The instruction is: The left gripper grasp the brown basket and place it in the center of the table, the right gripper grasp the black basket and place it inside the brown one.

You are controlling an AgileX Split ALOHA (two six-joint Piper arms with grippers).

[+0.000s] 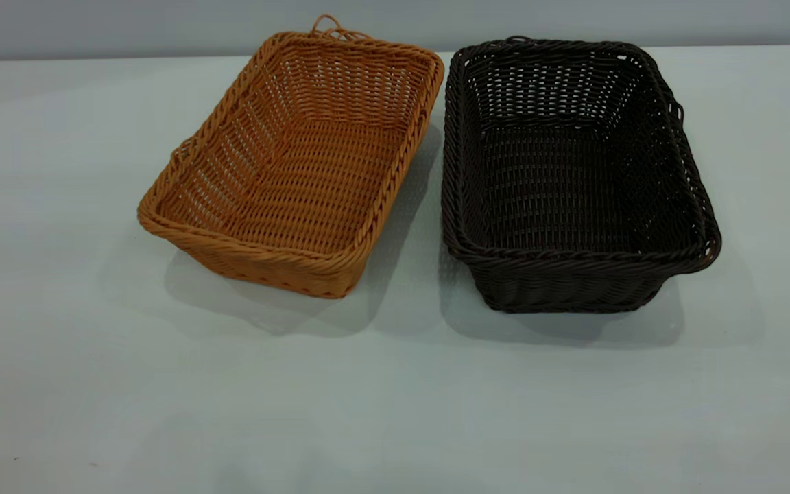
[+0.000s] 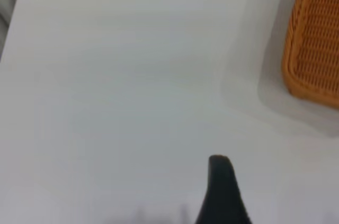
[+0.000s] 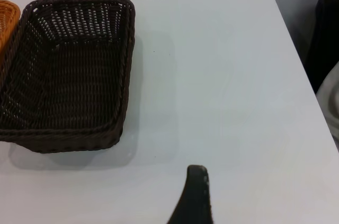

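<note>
The brown basket stands on the table left of centre, turned at a slight angle and empty. The black basket stands right beside it, a narrow gap between them, also empty. Neither arm shows in the exterior view. In the left wrist view only a dark tip of my left gripper shows above bare table, well away from a corner of the brown basket. In the right wrist view a dark tip of my right gripper shows, apart from the black basket.
The table's far edge meets a grey wall behind the baskets. In the right wrist view the table's side edge and a dark object beyond it show. Bare tabletop lies in front of both baskets.
</note>
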